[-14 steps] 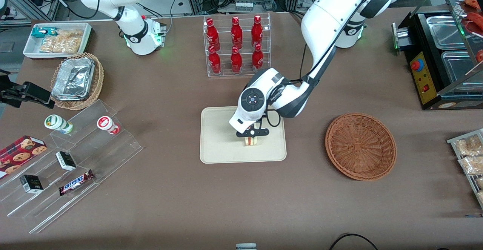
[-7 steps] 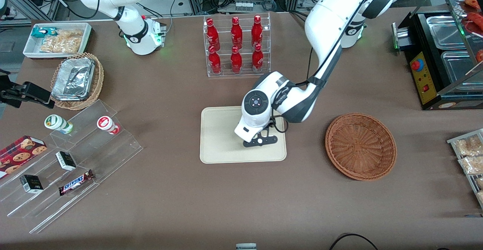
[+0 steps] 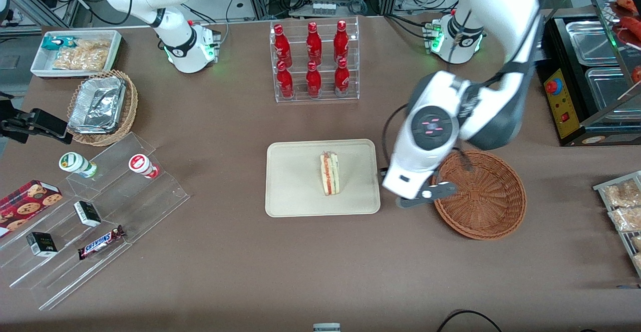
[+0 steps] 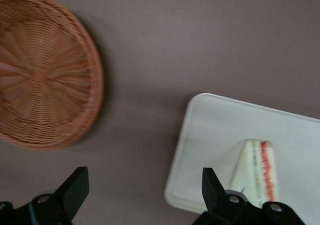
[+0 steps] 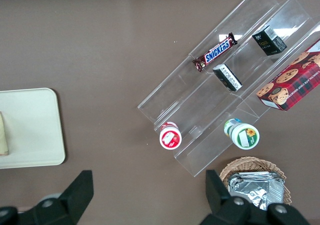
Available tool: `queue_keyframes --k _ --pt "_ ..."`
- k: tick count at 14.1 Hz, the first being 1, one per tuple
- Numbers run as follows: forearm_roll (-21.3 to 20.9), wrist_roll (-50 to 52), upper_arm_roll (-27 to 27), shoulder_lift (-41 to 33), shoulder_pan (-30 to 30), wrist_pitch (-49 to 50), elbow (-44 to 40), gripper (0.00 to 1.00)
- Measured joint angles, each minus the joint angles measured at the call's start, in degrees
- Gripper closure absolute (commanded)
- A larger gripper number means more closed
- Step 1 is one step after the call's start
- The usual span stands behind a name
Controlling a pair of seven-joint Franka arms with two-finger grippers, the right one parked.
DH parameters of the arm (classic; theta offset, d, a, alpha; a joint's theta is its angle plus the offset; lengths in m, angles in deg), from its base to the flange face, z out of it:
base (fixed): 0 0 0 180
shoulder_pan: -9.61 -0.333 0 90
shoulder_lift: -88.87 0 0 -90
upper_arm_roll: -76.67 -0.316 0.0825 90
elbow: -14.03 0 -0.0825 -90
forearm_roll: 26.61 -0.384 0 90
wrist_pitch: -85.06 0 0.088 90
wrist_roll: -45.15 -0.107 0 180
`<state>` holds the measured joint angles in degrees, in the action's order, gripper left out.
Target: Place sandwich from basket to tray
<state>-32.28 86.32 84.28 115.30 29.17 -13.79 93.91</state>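
Sandwich lies on the tray mid-table; the gripper, fingers apart and empty, hangs between tray and basket. Little risk remains, probably only a careless arm sweep.

The working arm is glossy white with dark grey joint bands and a round grey end cap bearing what seem pink marks. A black cable loops alongside. Its gripper has black fingers.

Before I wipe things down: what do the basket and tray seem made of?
The basket looks like reddish-brown woven wicker, its weave ribs visible. The tray under the sandwich seems matte cream plastic or fibre; can't tell. The open hand hovers between them.
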Motion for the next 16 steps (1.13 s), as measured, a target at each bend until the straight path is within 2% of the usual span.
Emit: queue_keyframes --k 4,7,10,12,16 --pt "0.97 -13.64 -0.08 -8.34 -9.51 4.96 5.9 0.0" --pt "2.04 -24.91 -0.13 -13.32 -16.23 12.32 6.67 0.0" --pt "3.45 -31.31 -0.17 -18.09 -21.69 19.4 6.64 0.0" --pt "3.76 -32.3 -0.17 -21.21 -23.02 23.5 6.6 0.0" --pt "3.83 -32.3 0.18 -23.92 -23.01 25.43 5.95 0.0"
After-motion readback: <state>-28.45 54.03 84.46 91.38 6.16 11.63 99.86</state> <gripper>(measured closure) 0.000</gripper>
